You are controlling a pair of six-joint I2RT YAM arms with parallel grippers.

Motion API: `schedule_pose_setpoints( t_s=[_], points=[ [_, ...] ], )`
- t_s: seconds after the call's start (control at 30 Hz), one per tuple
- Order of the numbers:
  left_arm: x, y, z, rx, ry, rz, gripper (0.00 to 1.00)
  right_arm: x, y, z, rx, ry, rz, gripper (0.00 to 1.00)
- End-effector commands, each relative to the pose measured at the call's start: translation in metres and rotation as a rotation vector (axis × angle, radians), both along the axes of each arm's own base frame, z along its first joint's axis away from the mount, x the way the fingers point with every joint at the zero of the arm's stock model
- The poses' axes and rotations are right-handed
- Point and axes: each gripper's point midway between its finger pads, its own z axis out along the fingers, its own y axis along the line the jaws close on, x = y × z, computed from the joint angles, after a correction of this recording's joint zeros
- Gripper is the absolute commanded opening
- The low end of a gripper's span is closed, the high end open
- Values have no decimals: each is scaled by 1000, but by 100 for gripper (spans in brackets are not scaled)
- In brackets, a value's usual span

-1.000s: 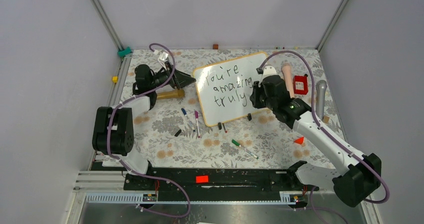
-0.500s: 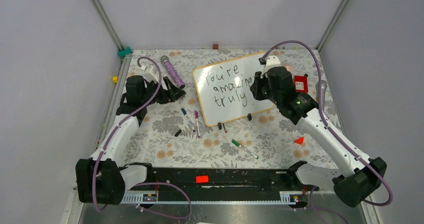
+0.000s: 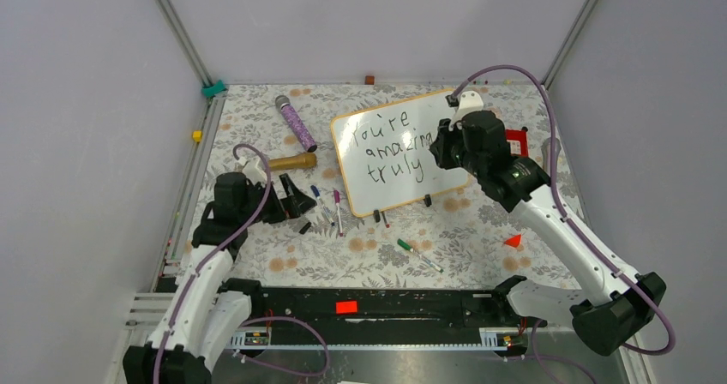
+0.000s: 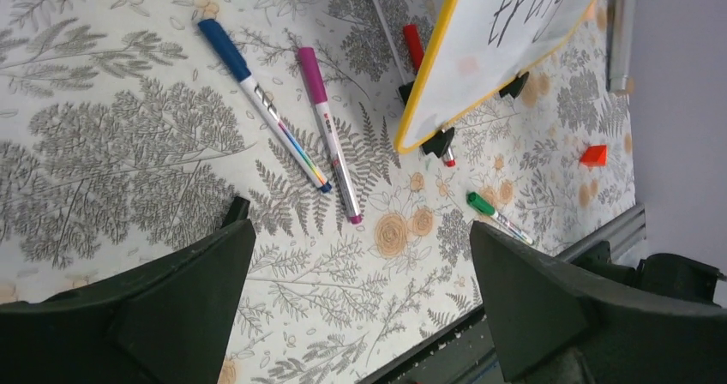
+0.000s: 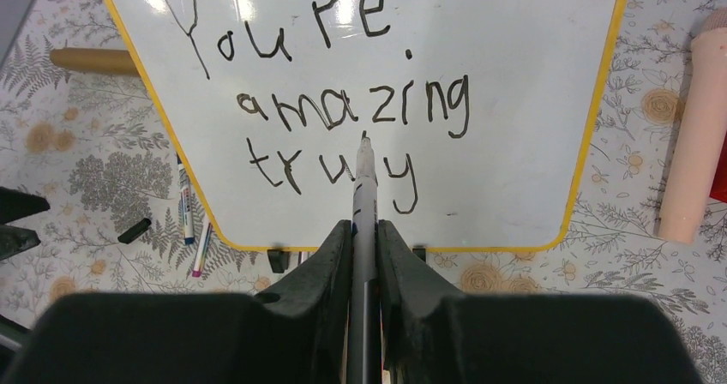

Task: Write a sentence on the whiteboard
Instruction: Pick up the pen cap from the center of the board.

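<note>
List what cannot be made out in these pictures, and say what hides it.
- Top view: the end of "amazing" on the whiteboard sits behind the right gripper.
- Right wrist view: the marker covers the "l" in "truly"; tip contact unclear.
- Left wrist view: the top edge cuts off most of the writing.

The big white whiteboard (image 3: 396, 192) with an orange edge sits far, near the middle, turned a bit. The dark sentence (image 3: 390, 150) says "You're amazing truly".
</note>
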Motion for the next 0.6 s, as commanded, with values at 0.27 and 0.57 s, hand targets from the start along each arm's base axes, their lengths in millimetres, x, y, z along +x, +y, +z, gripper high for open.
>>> schedule_pose_setpoints(
  t_s=[0.27, 0.57],
  points=[
    [-36, 5, -15, 291, 84, 95, 99, -10, -5, 29, 102, -45, -37, 0],
    [-3, 9, -15, 397, 39, 102, 74, -33, -14, 29, 78, 3, -14, 0]
  ],
)
